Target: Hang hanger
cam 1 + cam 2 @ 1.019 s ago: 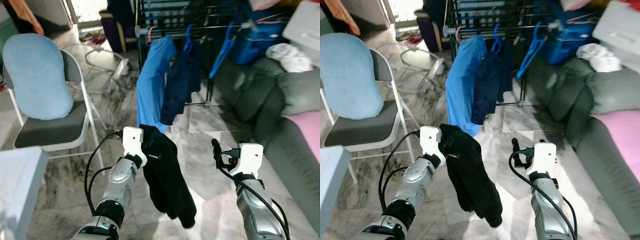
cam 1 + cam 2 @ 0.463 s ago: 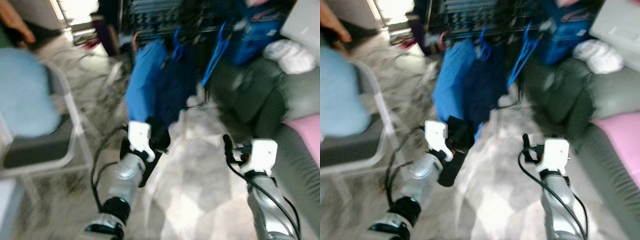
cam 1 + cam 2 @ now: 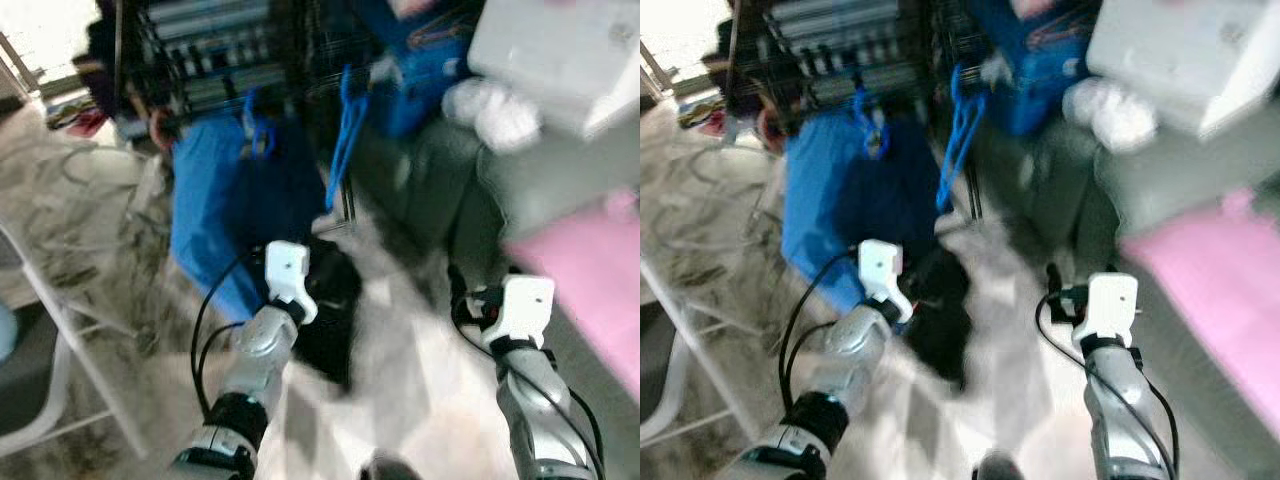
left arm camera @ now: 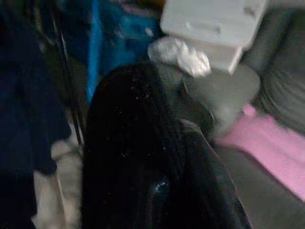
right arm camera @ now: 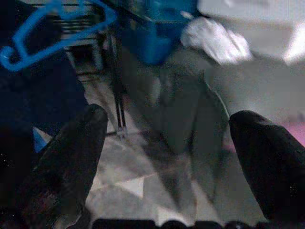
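My left gripper (image 3: 310, 288) is raised in front of me, shut on a black garment (image 3: 335, 322) that hangs down from it; the same black cloth (image 4: 138, 148) covers its fingers in the left wrist view. Just beyond stands a dark drying rack (image 3: 200, 60). A light blue shirt (image 3: 205, 215), a navy garment (image 3: 285, 190) and a bare blue hanger (image 3: 343, 130) hang on it. My right gripper (image 3: 462, 300) is held up to the right, open, with its fingers (image 5: 71, 157) wide apart and nothing between them. The eye views are blurred.
A grey sofa (image 3: 470, 200) runs along the right with a pink cushion (image 3: 590, 280), a white bundle of cloth (image 3: 490, 110) and a white box (image 3: 560, 50). A folding chair's white frame (image 3: 45, 310) stands at the left on the marble floor (image 3: 420, 400).
The camera has swung right and closer to the rack, so the whole scene has shifted left and blurred. The black garment has swung up nearer my left gripper. The right gripper stays open.
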Robot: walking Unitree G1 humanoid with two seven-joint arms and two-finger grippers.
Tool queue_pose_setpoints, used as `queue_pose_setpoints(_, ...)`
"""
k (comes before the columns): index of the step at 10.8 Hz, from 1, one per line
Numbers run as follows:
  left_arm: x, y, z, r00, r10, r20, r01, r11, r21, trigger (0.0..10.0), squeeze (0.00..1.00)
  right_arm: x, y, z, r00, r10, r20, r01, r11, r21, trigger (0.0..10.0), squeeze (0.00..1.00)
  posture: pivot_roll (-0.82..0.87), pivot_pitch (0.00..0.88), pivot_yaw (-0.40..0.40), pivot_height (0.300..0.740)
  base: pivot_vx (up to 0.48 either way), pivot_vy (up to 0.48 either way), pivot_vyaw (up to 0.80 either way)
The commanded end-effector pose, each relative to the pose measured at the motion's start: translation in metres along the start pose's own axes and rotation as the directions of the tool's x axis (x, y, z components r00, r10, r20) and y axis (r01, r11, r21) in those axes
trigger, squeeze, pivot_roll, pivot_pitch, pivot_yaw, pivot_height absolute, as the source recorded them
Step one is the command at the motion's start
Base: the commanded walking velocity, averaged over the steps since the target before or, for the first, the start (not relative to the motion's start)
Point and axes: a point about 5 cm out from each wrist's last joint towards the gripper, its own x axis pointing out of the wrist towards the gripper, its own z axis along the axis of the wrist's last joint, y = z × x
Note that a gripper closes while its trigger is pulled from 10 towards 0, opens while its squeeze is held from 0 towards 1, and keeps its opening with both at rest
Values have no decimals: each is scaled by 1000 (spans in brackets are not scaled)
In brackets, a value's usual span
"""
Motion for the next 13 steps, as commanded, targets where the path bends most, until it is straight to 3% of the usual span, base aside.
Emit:
queue_pose_setpoints(1,-6,15,4,999,41,18,-41,999,21,10000,0,-1,18,1,998,56,10,-56,998,19,10000,0,-262,113,65,740,458,0,756)
queue_pose_setpoints(8,-7,11,5,999,36,31,-37,999,12,10000,0,-4,17,-5,998,55,-15,-55,998,-3,10000,0,-262,117,55,740,460,0,79)
queue_pose_setpoints(10,-8,11,5,998,41,37,-41,999,7,10000,0,-3,20,0,998,67,10,-67,997,-25,10000,0,-262,119,57,740,0,0,0)
queue_pose_setpoints(13,-11,14,5,999,43,29,-43,999,16,10000,0,5,31,27,988,110,108,-104,993,-58,10000,0,-255,131,62,740,0,0,0)
